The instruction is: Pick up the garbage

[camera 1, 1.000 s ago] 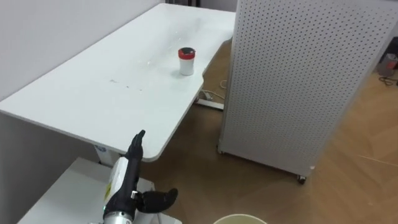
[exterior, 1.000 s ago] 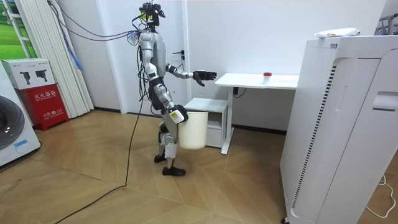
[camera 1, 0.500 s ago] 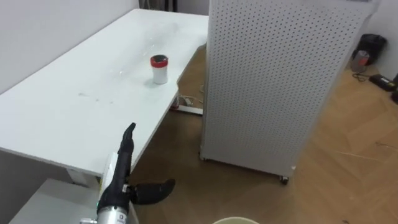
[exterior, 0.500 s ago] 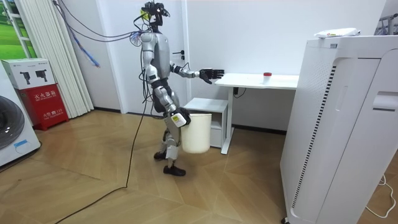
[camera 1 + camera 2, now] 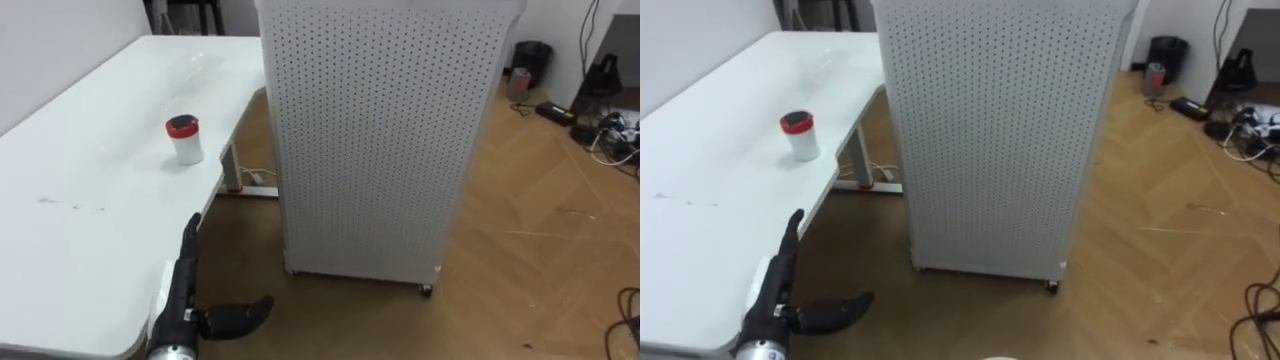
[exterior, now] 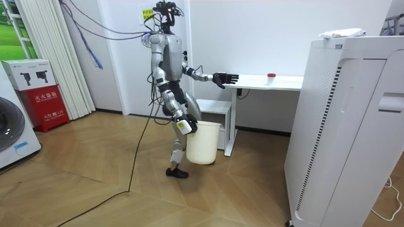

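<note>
the left hand (image 5: 186, 296) hovers open over the near edge of the white surface (image 5: 70, 230), fingers straight, thumb spread, holding nothing. the right hand (image 6: 184, 125) hangs low by a white bin (image 6: 205, 146); whether it is grasping cannot be told. a perforated white cabinet (image 5: 375, 140) stands just beside the surface. the red-lidded white cup (image 5: 184, 140) stands upright farther along the surface, well apart from the left hand, long axis vertical, lid up.

The robot is silver-grey with black joints. Its left hand (image 5: 186, 305) is black, with long thin fingers and a fat thumb. The wrist below it is a shiny silver ring. The right hand (image 6: 182, 125) has a small white tag on its back. Dark cables run up from its shoulders. Its feet are black.
</note>
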### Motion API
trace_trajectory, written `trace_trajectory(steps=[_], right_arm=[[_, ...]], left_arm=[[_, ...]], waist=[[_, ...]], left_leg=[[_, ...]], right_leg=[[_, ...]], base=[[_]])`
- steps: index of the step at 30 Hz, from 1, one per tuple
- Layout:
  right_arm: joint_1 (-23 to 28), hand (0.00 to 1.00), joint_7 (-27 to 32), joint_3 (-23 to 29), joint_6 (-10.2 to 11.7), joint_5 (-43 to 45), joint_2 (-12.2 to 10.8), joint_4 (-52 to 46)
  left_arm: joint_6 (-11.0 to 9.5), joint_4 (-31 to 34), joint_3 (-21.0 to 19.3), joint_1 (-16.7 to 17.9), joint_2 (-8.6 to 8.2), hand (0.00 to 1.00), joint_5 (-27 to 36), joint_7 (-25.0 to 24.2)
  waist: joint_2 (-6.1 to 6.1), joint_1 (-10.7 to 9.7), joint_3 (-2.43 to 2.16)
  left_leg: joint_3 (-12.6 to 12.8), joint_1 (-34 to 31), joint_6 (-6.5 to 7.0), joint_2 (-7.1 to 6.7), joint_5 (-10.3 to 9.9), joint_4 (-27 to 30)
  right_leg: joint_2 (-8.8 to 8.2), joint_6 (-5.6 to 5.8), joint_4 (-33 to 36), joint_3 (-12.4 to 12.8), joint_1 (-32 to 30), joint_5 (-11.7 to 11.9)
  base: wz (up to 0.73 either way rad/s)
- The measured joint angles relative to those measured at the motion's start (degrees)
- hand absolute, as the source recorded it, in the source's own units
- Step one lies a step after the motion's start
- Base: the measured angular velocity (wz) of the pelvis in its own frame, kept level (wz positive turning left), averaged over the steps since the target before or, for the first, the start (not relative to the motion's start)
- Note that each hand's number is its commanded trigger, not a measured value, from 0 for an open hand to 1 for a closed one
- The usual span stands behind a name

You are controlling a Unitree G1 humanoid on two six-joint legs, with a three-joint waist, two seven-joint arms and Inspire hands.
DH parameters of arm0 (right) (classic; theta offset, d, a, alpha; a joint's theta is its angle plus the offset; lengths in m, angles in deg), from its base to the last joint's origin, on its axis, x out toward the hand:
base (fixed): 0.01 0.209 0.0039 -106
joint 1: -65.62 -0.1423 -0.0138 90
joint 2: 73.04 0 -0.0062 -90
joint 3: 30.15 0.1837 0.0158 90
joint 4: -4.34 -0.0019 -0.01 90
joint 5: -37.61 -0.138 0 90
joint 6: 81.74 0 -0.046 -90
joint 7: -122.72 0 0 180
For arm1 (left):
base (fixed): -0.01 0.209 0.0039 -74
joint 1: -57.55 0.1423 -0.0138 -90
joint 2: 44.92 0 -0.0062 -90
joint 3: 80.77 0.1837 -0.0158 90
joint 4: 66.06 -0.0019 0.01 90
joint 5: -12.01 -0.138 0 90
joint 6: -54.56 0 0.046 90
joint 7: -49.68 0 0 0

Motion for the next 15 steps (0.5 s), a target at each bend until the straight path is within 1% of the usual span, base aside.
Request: trace_trajectory(steps=[1,2,3,4,5,6,7,8,9,10,11,12,13,14,15], right_arm=[[0.1,1.00,0.0,0.0,0.0,0.1,0.1,0.0],[0.1,1.00,-0.1,0.0,0.0,0.3,0.2,0.0],[0.1,1.00,-0.1,0.0,0.1,0.3,0.1,-0.3],[0.0,1.00,-0.1,0.0,0.1,0.4,0.1,-0.3],[0.0,1.00,-0.1,0.0,0.1,0.9,0.0,-0.3],[0.3,1.00,-0.1,-0.1,0.1,1.3,-0.2,-0.1],[0.7,1.00,-0.1,-0.1,0.0,1.3,-0.2,-0.1],[1.0,1.00,-0.1,0.0,-0.1,1.1,0.2,-0.1],[1.3,1.00,0.0,0.1,-0.9,1.1,0.6,-0.1],[1.6,1.00,0.0,0.1,-1.4,1.1,0.6,-0.2],[1.7,1.00,0.2,0.0,-2.0,1.2,0.4,-0.5],[1.7,1.00,0.4,0.1,-2.0,1.3,0.5,-1.8],[1.7,1.00,0.4,0.2,-1.9,1.3,0.6,-2.4],[1.7,1.00,0.5,0.1,-1.6,1.1,0.6,-3.2],[1.7,1.00,0.5,0.0,-1.6,1.1,0.5,-3.8]], left_arm=[[0.0,0.0,-0.2,0.0,0.01,0.00,-0.2,0.1],[0.0,0.0,-0.6,0.1,0.08,0.00,-0.6,0.5],[0.0,0.0,-1.2,0.3,0.22,0.00,-0.5,0.7],[0.0,0.1,-1.5,0.4,0.23,0.00,-0.5,0.7],[0.0,0.1,-1.9,0.5,0.31,0.00,-0.4,0.7],[0.0,0.2,-1.9,1.0,0.47,0.00,-0.3,0.6],[-0.1,0.4,-1.9,1.5,0.45,0.00,-0.3,0.5],[-0.1,1.4,-1.9,2.2,0.36,0.00,-0.2,0.3],[-0.1,2.0,-2.1,2.2,0.19,0.00,-0.4,0.0],[-0.1,2.0,-2.2,2.3,0.26,0.00,-0.5,-0.2],[-0.1,2.3,-2.9,2.3,0.32,0.00,-0.6,-0.2],[-0.1,3.2,-3.5,2.3,0.32,0.00,-0.6,-0.1],[-0.1,3.5,-3.7,2.3,0.30,0.00,-0.6,-0.1],[-0.1,3.7,-3.9,2.3,0.28,0.00,-0.6,0.0],[-0.1,3.8,-3.9,2.3,0.39,0.00,-0.6,0.3]], waist=[[0.09,-0.4,-0.25],[0.16,-0.2,-0.31],[0.10,0.6,-0.33],[0.16,0.8,-0.30],[0.06,0.7,-0.06],[-0.37,1.0,0.69],[-0.51,1.2,0.32],[-0.53,1.2,0.28],[0.01,1.6,0.23],[-0.46,2.2,-0.15],[-1.33,2.6,-0.73],[-2.09,3.0,-0.41],[-2.26,3.1,-0.28],[-2.29,3.3,-0.25],[-2.26,3.6,-0.29]], left_leg=[[0.0,0.3,0.85,-0.20,1.1,0.0],[0.4,0.3,2.41,-0.63,3.1,0.3],[1.3,0.3,2.66,-0.87,2.7,1.2],[1.9,-0.1,2.79,-0.85,2.2,2.1],[2.2,-2.3,2.69,-0.84,1.3,7.3],[2.8,-5.5,2.26,-1.14,0.6,13.0],[2.7,-5.6,2.10,-1.70,0.3,10.8],[2.0,-5.3,1.66,-1.91,0.9,4.5],[1.7,-5.4,2.23,-1.90,2.7,1.4],[2.0,-5.1,2.85,-2.46,3.9,2.3],[2.5,-5.0,5.15,-4.31,2.6,4.4],[3.2,-5.0,5.65,-5.50,1.1,6.6],[3.7,-5.1,5.90,-5.78,0.1,7.7],[4.6,-5.3,6.47,-5.76,-2.4,10.3],[5.1,-5.3,6.86,-5.72,-5.1,13.1]], right_leg=[[-0.12,0.41,-0.3,-0.5,0.2,-0.4],[-0.40,1.05,-0.7,-1.6,0.5,-0.9],[-1.33,1.38,-2.0,-2.6,1.1,-1.0],[-1.97,1.46,-2.8,-2.3,1.5,-1.0],[-2.35,1.44,-3.7,-2.0,3.1,-1.0],[-2.47,1.31,-4.6,-0.1,5.3,-1.4],[-2.59,1.26,-4.7,1.0,5.8,-1.9],[-2.46,1.40,-4.6,1.4,6.7,-3.7],[-2.50,1.82,-2.9,1.5,7.2,-6.0],[-3.25,2.17,-2.0,1.7,7.4,-7.4],[-5.23,3.44,-1.3,1.5,8.1,-8.8],[-6.92,4.29,-1.4,0.2,8.8,-9.2],[-7.32,4.74,-1.4,-0.2,9.1,-9.2],[-8.29,5.76,-1.0,-1.2,9.9,-8.7],[-9.05,6.51,0.9,-2.1,10.3,-8.3]], base=[[0.00],[-0.09],[-0.17],[-0.08],[0.11],[0.13],[0.13],[0.00],[0.00],[-0.15],[-0.15],[-0.10],[-0.07],[-0.12],[-0.13]])
